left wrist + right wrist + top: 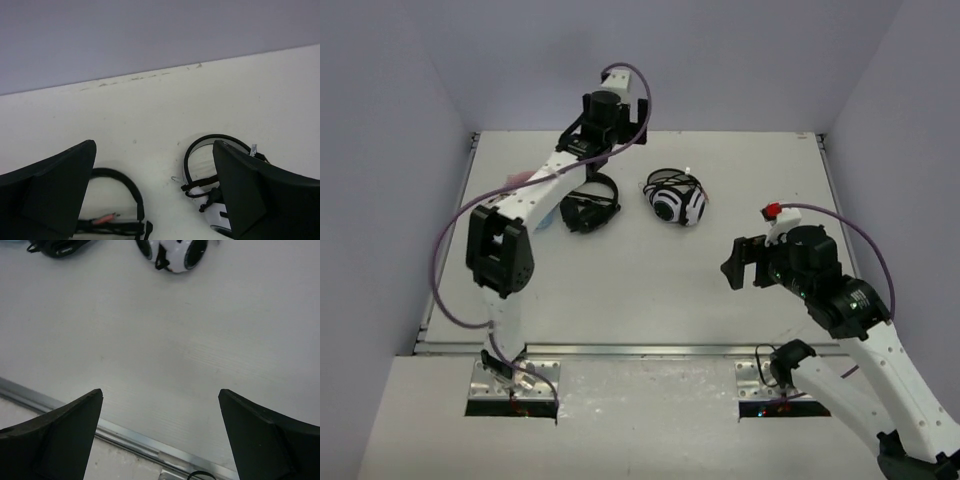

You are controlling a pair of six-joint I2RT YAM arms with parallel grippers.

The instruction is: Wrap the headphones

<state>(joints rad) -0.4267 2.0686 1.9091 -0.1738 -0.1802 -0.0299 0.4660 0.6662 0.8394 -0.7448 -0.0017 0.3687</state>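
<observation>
The white headphones [675, 198] with black-striped cups lie folded on the table, right of centre at the back. Their thin black cable looks bunched across the band and cups. In the left wrist view the headphones [206, 196] are partly hidden behind my right finger. In the right wrist view they [172, 251] sit at the top edge. My left gripper [612, 108] [154, 145] is open and empty, raised above the table's back, apart from them. My right gripper [738, 260] [160, 392] is open and empty, well in front of them.
An all-black pair [590, 205] [120, 200] [57, 247] lies just left of the white one, under my left arm. A pink-and-blue thing [535, 195] peeks out beside that arm. A metal rail [135, 440] runs along the table's near edge. Walls enclose the back and sides.
</observation>
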